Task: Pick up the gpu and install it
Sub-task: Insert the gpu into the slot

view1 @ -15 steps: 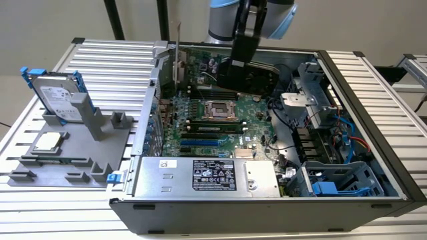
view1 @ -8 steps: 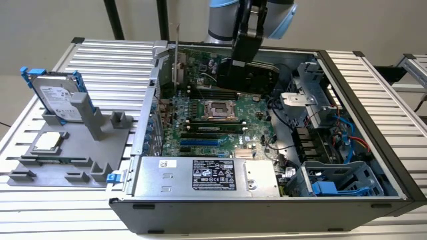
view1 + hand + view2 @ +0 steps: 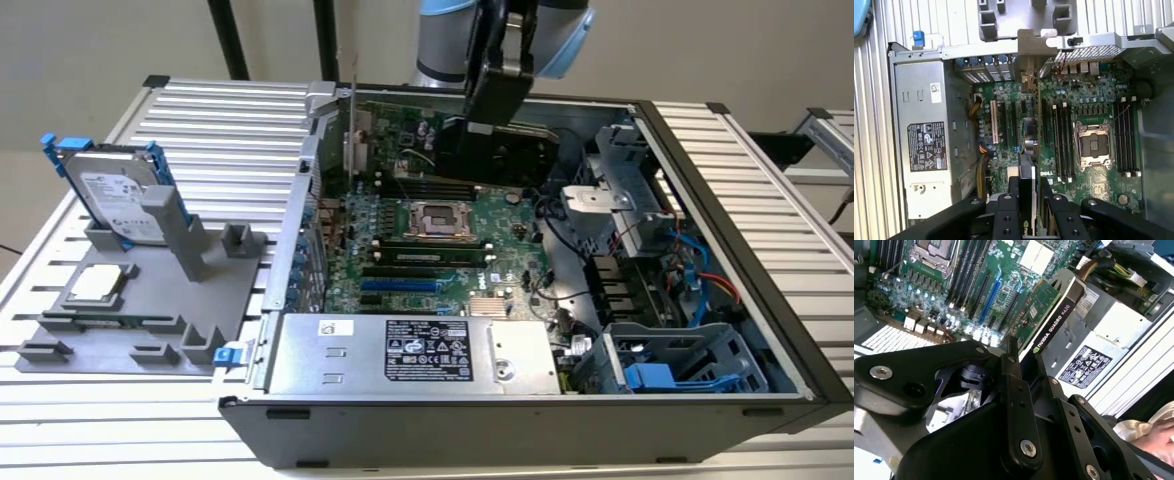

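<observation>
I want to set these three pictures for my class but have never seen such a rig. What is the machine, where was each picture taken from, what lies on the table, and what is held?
The machine is one robot arm ending in a gripper, a clamp with fingers. The exterior view comes from a camera off the arm, showing the whole scene; both wrist views come from cameras riding on the arm, looking past the gripper. On the metal table lies an open computer case, its motherboard exposed. At the exterior view's left a hard drive stands in a grey holder. The gripper is shut on the gpu, holding it over the motherboard, not yet in a slot.
</observation>
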